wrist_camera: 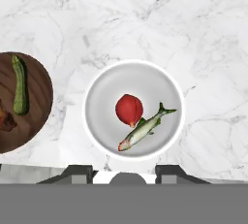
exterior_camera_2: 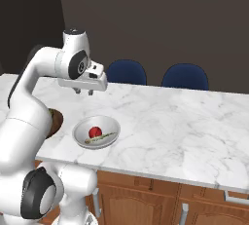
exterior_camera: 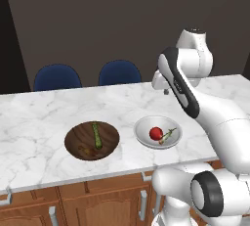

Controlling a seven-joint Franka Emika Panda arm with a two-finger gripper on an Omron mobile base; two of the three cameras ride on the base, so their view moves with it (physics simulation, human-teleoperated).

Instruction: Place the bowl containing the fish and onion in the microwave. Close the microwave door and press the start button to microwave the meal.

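The white-grey bowl (exterior_camera: 146, 131) (exterior_camera_2: 110, 124) (wrist_camera: 104, 97) sits near the front edge of the marble counter. It holds the red onion (exterior_camera: 156, 133) (exterior_camera_2: 95, 132) (wrist_camera: 129, 109) and the slender fish (exterior_camera: 168, 135) (exterior_camera_2: 101, 138) (wrist_camera: 144, 129), which lie side by side. My gripper (exterior_camera: 166, 91) (exterior_camera_2: 83, 92) (wrist_camera: 123, 172) hangs well above the counter, roughly over the bowl. It points straight down and is open, with nothing between its fingers. The microwave, its door and the start button are out of view.
A dark wooden bowl (exterior_camera: 78, 144) (wrist_camera: 41, 102) with a green vegetable stick (exterior_camera: 96, 135) (wrist_camera: 20, 85) stands left of the white bowl. Three blue chairs (exterior_camera: 57, 77) (exterior_camera: 120, 72) stand behind the counter (exterior_camera: 44, 112). Wooden cabinet fronts (exterior_camera: 107, 205) lie below its front edge.
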